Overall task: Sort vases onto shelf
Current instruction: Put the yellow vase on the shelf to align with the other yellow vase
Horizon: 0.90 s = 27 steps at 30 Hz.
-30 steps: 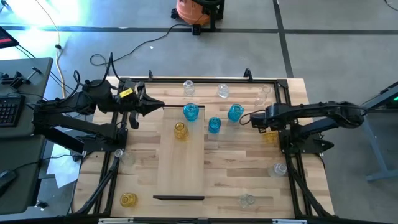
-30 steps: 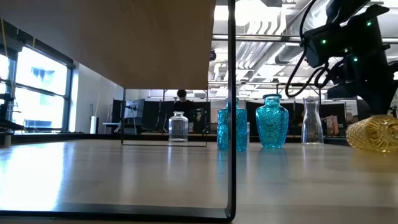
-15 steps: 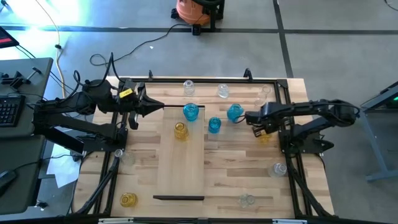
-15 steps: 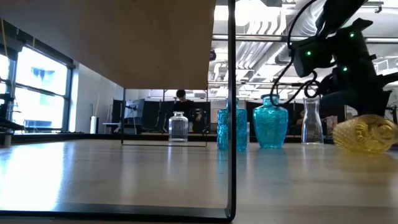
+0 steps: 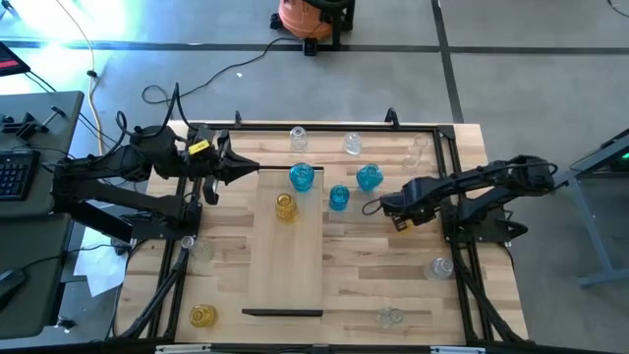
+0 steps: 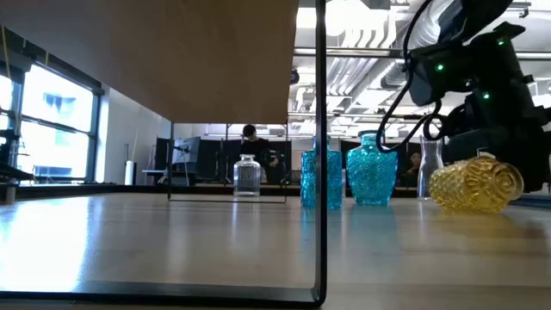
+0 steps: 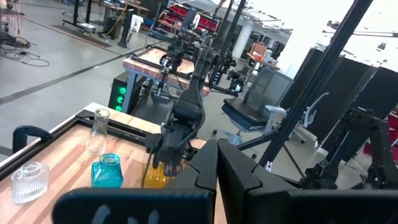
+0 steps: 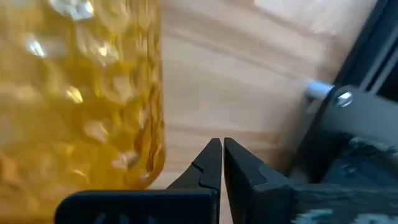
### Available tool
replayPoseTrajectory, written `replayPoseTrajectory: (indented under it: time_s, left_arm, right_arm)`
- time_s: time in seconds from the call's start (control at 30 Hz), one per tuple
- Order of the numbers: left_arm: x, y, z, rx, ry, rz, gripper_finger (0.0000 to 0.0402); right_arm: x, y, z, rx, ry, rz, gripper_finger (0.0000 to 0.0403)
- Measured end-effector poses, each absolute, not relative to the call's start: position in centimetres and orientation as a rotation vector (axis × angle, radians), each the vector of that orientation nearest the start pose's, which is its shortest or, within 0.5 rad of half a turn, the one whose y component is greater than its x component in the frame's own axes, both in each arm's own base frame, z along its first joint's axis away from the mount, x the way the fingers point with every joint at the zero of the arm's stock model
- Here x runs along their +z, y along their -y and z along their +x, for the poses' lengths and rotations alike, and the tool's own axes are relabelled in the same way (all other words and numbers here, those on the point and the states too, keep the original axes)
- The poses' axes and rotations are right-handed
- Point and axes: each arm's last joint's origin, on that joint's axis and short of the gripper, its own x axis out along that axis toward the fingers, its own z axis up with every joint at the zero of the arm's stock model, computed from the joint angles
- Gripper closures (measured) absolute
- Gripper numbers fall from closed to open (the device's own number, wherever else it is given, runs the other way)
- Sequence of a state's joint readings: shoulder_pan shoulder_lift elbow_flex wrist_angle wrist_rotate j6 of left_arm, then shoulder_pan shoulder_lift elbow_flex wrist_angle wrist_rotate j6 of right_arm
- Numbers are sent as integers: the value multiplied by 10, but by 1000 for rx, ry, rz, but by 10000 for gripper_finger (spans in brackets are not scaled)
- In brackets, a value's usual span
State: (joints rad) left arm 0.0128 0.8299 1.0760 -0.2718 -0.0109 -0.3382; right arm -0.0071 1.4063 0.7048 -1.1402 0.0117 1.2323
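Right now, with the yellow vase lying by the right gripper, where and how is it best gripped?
Probably across its narrower neck end, coming from above. The yellow vase lies on its side on the table, and the shut right gripper is beside it, not around it, so the fingers must open first.

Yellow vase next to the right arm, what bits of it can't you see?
- Right wrist view: the yellow vase runs off the picture's edges, so its neck and mouth are unseen.
- High view: the right arm covers it.
- Low view: whether the shut right pincer touches it is unclear.
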Motion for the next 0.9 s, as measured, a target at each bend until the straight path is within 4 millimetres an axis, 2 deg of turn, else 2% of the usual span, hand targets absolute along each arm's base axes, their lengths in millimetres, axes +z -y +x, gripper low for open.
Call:
replayPoseTrajectory:
  time_s: [0.27, 0.53, 0.63, 0.77, 0.9]
  left_arm:
    - [414, -2, 161, 28, -22, -330, 401]
    - [414, -2, 161, 28, -21, -336, 401]
    - [414, -2, 161, 27, -21, -336, 401]
    - [414, -2, 161, 27, -21, -338, 401]
    - [414, -2, 161, 7, -25, -353, 401]
  right_arm:
    - [161, -21, 182, -1074, -1557, 901, 403]
    - [206, -40, 185, -1221, -1482, 711, 403]
    - [204, -44, 185, -1182, -1513, 729, 403]
    - [187, -51, 187, -1107, -1478, 797, 400]
    - [179, -56, 189, -1071, -1434, 838, 377]
